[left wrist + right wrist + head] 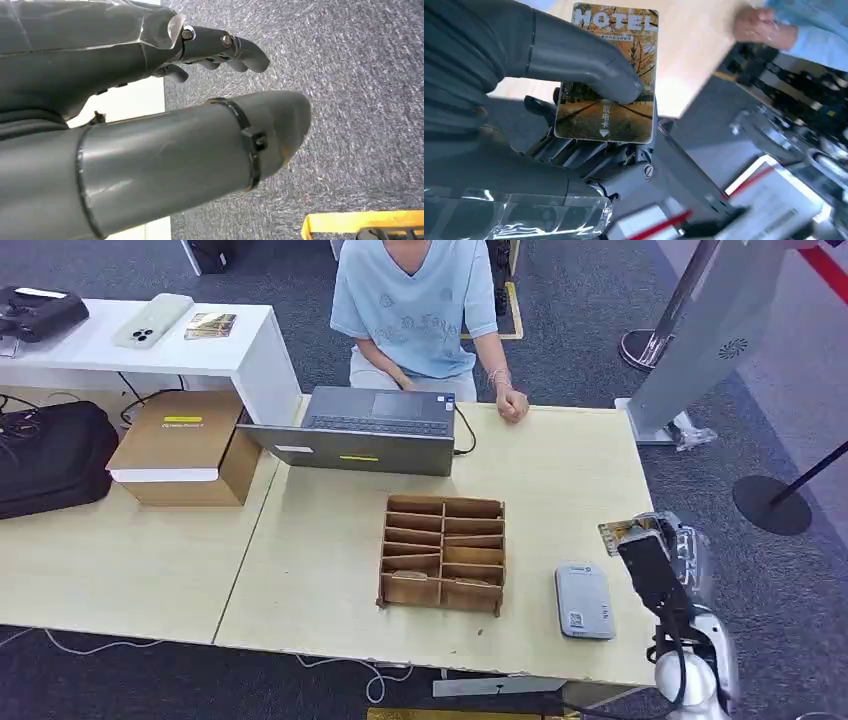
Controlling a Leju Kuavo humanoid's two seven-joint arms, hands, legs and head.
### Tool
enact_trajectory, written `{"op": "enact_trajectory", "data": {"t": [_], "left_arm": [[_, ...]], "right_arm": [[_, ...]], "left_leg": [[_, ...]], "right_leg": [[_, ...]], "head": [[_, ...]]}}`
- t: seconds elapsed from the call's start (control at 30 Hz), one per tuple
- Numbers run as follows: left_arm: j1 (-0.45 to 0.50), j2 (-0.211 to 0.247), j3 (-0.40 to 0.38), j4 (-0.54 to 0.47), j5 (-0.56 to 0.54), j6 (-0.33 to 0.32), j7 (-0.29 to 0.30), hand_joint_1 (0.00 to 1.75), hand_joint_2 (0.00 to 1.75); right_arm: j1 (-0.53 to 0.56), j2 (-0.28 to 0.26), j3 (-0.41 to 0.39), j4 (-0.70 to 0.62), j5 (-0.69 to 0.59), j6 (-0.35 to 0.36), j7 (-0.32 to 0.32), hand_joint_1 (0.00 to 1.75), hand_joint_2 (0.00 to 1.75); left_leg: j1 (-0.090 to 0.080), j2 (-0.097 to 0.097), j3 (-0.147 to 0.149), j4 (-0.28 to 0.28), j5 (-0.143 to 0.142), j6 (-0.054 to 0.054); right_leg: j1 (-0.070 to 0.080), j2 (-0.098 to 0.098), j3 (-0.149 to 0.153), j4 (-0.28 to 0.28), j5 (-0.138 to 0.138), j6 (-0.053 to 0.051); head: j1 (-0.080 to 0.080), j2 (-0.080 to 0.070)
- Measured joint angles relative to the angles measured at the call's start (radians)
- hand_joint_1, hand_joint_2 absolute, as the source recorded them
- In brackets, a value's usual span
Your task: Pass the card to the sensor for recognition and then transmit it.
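Observation:
My right hand (655,555) is raised over the table's right edge, just right of the grey sensor (584,601) lying flat near the front edge. It pinches a hotel card (614,75) with an autumn picture between thumb (579,60) and fingers; the card's edge (625,529) shows at the top of the hand. My left hand (215,47) hangs over grey carpet with its fingers loosely curled and nothing in it.
A brown slotted card box (442,552) stands left of the sensor. A laptop (365,430) sits at the far side, with a person (415,310) behind it, one hand (512,405) on the table. A cardboard box (185,445) and black bag (50,455) lie left.

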Motion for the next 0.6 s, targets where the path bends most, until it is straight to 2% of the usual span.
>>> {"op": "enact_trajectory", "data": {"t": [0.1,0.3,0.37,0.6], "left_arm": [[-0.002,0.0,0.002,0.0,-0.005,0.0,-0.005,0.0,0.0],[-0.006,-0.001,0.003,0.0,-0.017,0.0,-0.018,0.0,0.0],[-0.007,-0.002,0.004,0.0,-0.021,0.0,-0.018,0.0,0.0],[-0.007,-0.004,0.004,0.0,-0.031,0.002,-0.023,0.0,0.0]], "right_arm": [[-0.028,0.0,0.038,-0.027,0.064,-0.043,-0.033,1.75,1.75],[-0.11,-0.028,0.137,-0.03,0.249,-0.162,-0.034,1.75,1.75],[-0.15,-0.041,0.174,-0.018,0.288,-0.173,-0.025,1.75,1.75],[-0.313,-0.06,0.277,0.075,0.299,-0.173,-0.007,1.75,1.75]], "left_leg": [[0.0,0.001,0.001,0.0,0.0,0.0],[0.0,0.001,0.001,0.0,0.001,0.0],[0.0,0.001,0.001,0.0,0.001,0.0],[0.0,0.0,0.001,0.0,0.002,-0.001]], "right_leg": [[0.0,0.002,0.0,0.0,0.0,0.0],[0.0,0.002,0.0,0.001,0.001,0.0],[0.0,0.002,0.0,0.001,0.001,0.0],[0.0,0.001,0.001,0.001,0.001,0.0]], "head": [[0.0,0.0],[0.0,0.0],[0.0,0.0],[0.0,0.0]]}}
